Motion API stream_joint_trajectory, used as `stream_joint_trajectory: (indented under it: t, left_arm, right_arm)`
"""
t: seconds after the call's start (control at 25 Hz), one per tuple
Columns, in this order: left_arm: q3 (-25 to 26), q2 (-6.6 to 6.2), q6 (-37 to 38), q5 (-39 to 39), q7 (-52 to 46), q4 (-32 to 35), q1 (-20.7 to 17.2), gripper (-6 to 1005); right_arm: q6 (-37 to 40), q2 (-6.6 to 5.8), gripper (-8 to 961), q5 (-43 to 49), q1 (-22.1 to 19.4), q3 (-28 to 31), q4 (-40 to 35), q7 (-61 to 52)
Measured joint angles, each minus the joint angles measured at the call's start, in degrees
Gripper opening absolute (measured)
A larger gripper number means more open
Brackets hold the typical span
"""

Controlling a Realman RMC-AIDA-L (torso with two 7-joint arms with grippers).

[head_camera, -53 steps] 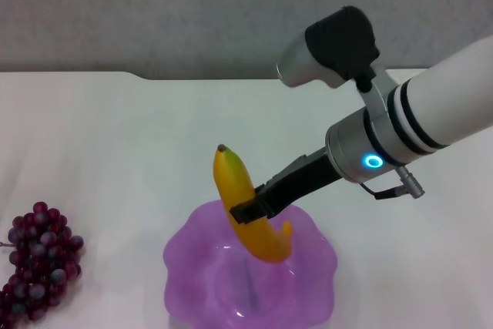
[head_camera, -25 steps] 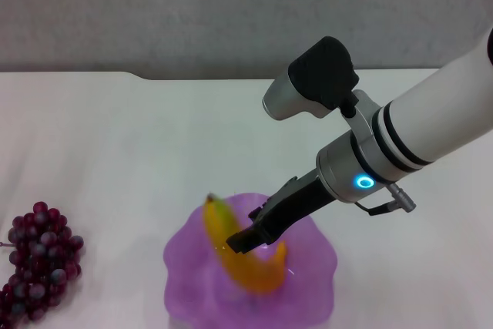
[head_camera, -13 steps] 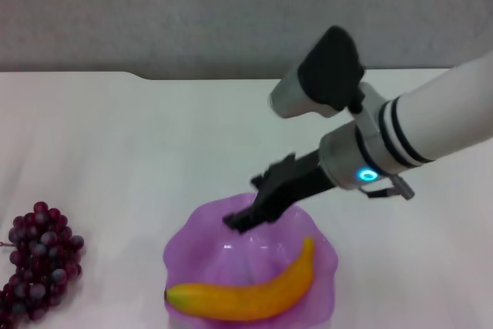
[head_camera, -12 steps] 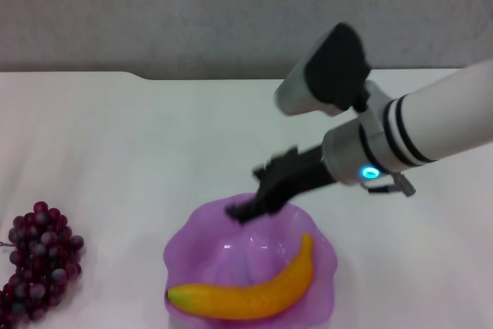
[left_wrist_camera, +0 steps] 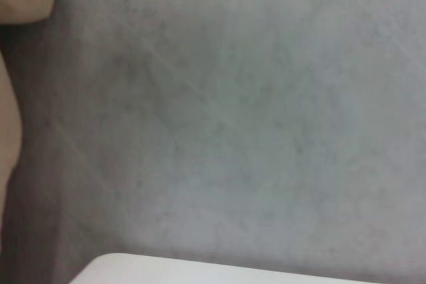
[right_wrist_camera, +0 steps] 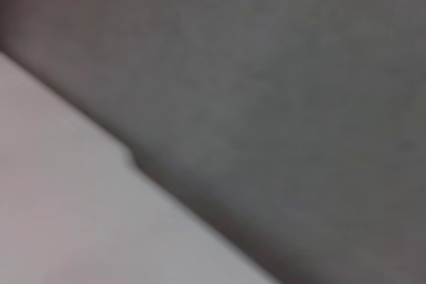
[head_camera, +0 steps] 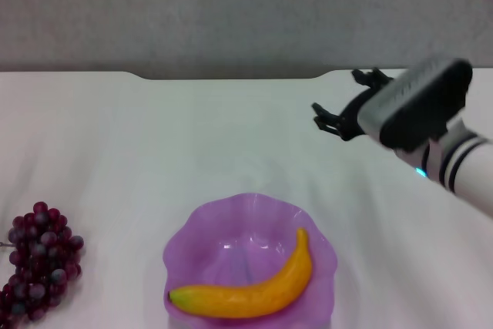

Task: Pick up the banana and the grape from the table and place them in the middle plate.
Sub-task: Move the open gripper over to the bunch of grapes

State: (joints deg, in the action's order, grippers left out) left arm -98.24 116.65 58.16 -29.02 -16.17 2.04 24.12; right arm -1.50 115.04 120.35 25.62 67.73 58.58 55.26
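Observation:
The banana (head_camera: 253, 288) lies on its side in the purple scalloped middle plate (head_camera: 202, 236) at the front centre of the white table (head_camera: 154, 136). The grape bunch (head_camera: 38, 265) sits on the table at the front left, apart from the plate. My right gripper (head_camera: 344, 100) is open and empty, raised at the right, well behind and to the right of the plate. My left gripper is out of view; the left wrist view shows only a grey wall, a strip of table edge (left_wrist_camera: 200, 272) and tan objects at the left.
The dark notched far edge of the table (head_camera: 231, 75) runs in front of a grey wall. The right wrist view shows the table surface (right_wrist_camera: 66, 197) and the wall.
The right gripper let go of the banana, which dropped and came to rest on its side in the plate. The right arm then pulled back to the right. The grapes have not moved.

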Motion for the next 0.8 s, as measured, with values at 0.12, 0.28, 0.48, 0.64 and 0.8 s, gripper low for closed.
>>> stream_joint_trajectory:
  t: [0.12, 0.28, 0.48, 0.64, 0.8]
  left_arm:
    - [-0.09, 0.25, 0.02, 1.60, -0.44, 0.14, 0.29, 860]
    - [-0.11, 0.37, 0.04, 3.61, -1.83, 0.23, 0.64, 860]
    - [-0.11, 0.67, 0.01, 5.61, -2.44, 0.34, 1.44, 860]
    - [-0.11, 0.67, 0.03, 9.98, -6.01, 0.66, 1.60, 860]
    - [-0.11, 0.38, 0.03, 14.39, -8.65, 0.77, 1.63, 860]
  right_arm:
    - [17.58, 0.10, 880, -0.17, -0.15, -8.43, -7.34, -4.12]
    - [42.73, 0.13, 879, 0.00, 1.34, -21.62, -20.16, -16.95]
    - [62.92, 0.34, 879, 0.14, 2.87, -31.93, -34.03, -37.21]
    - [63.48, -0.08, 879, 1.30, 3.95, -33.41, -38.09, -54.52]
    - [58.77, -0.27, 880, 4.99, 6.92, -34.65, -42.96, -71.89]
